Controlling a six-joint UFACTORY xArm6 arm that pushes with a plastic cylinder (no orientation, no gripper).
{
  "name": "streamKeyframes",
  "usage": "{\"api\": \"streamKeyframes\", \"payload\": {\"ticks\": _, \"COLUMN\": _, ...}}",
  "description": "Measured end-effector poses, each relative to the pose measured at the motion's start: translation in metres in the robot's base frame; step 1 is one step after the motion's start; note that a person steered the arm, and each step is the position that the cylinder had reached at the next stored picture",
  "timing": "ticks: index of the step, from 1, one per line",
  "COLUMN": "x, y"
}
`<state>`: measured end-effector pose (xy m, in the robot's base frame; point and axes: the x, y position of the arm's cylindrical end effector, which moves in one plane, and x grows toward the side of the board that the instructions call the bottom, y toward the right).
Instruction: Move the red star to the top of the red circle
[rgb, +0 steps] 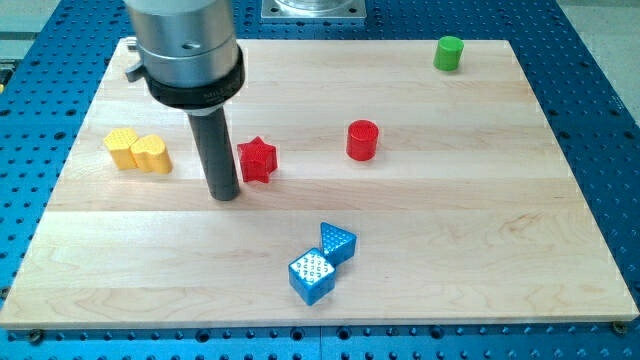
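The red star (257, 159) lies on the wooden board (450, 230), left of the middle. The red circle (362, 140), a short cylinder, stands to the star's right and slightly higher in the view, with a gap between them. My tip (224, 194) rests on the board just to the left of the star and a little below it, close to it or touching its left side. The rod's thick grey body rises toward the view's top left.
Two yellow blocks (138, 150) sit side by side at the view's left. A blue triangle (338, 241) and a blue cube (311, 275) touch near the bottom middle. A green cylinder (449, 53) stands at the top right. Blue perforated table surrounds the board.
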<state>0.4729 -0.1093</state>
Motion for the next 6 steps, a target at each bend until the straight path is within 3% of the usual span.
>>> {"api": "streamKeyframes", "payload": {"ticks": 2, "x": -0.018, "y": 0.077}}
{"api": "streamKeyframes", "payload": {"ticks": 3, "x": -0.022, "y": 0.031}}
{"api": "streamKeyframes", "payload": {"ticks": 4, "x": -0.037, "y": 0.036}}
{"api": "streamKeyframes", "payload": {"ticks": 6, "x": -0.059, "y": 0.125}}
